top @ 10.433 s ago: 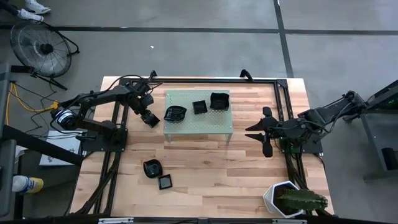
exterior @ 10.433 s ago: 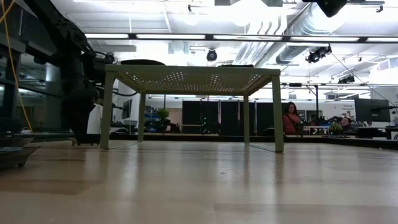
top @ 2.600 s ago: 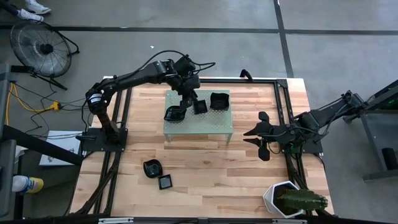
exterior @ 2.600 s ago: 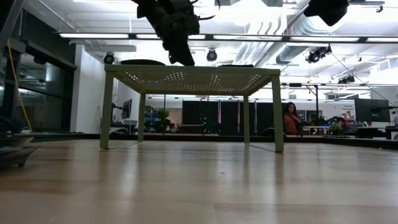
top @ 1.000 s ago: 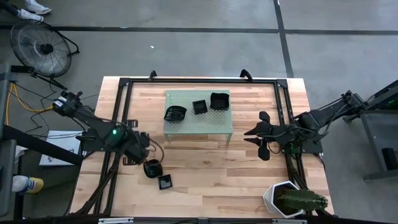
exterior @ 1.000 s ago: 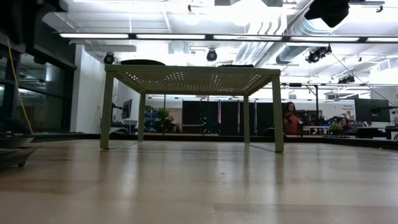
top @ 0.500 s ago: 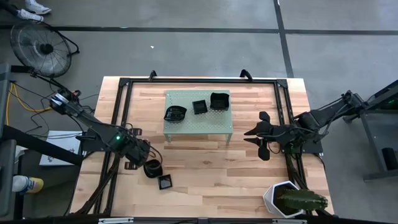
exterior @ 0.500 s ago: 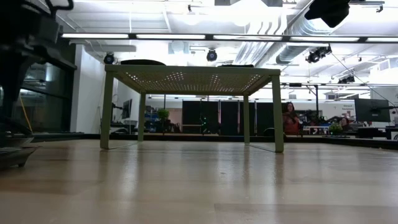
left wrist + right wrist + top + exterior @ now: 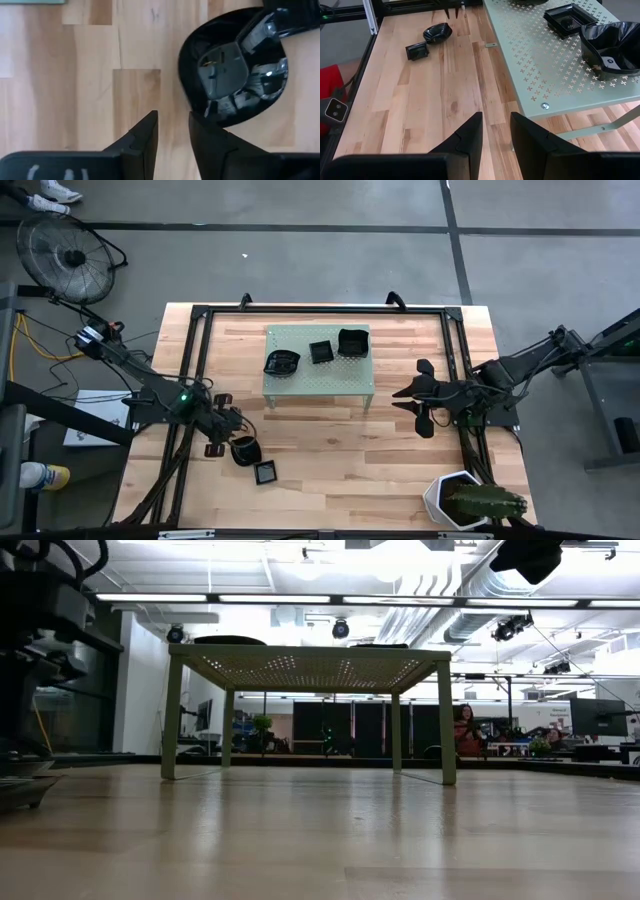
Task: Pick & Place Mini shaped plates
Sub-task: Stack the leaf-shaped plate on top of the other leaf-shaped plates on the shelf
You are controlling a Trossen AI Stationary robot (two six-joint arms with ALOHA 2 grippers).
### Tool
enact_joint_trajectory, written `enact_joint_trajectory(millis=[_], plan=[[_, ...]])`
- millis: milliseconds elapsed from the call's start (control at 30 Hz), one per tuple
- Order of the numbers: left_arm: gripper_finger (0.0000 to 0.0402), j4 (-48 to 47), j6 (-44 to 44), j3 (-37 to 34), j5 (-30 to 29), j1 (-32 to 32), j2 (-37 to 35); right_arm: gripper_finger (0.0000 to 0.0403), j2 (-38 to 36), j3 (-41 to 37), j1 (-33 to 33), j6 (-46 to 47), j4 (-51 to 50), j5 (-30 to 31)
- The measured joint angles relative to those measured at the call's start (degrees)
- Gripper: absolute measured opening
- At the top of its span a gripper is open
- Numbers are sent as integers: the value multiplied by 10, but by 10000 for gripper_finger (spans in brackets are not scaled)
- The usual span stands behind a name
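Three glossy black mini plates sit on the pale green perforated shelf (image 9: 318,380): a wavy one (image 9: 282,362), a small square one (image 9: 321,352) and a deeper squarish one (image 9: 352,342). Two more rest on the wooden table: a rounded one (image 9: 244,450) (image 9: 235,65) and a small square one (image 9: 266,472) (image 9: 416,50). My left gripper (image 9: 230,440) (image 9: 173,117) hovers at the rounded plate's rim, fingers pointing down and open by a narrow gap; touching it does not show. My right gripper (image 9: 402,395) (image 9: 496,120) waits right of the shelf, open by a narrow gap.
The shelf stands on thin legs (image 9: 170,715) at the table's far middle. A white hexagonal pot with a cactus (image 9: 465,502) sits at the near right corner. A black frame rail (image 9: 195,370) runs along the table's sides. Bare wood (image 9: 340,450) lies between shelf and near edge.
My left gripper has moved toward the table's near edge and is now beside the rounded plate on the table. The plates have stayed where they were.
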Motion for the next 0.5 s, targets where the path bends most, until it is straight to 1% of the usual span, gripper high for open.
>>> enact_joint_trajectory(millis=[133,333,500], plan=[[106,18,-24,-8,-3,0,3,94,0,0,0,0,0,0],[106,51,-34,-9,0,0,3,94,0,0,0,5,0,0],[106,55,-66,-9,-1,0,3,94,0,0,0,5,0,0]])
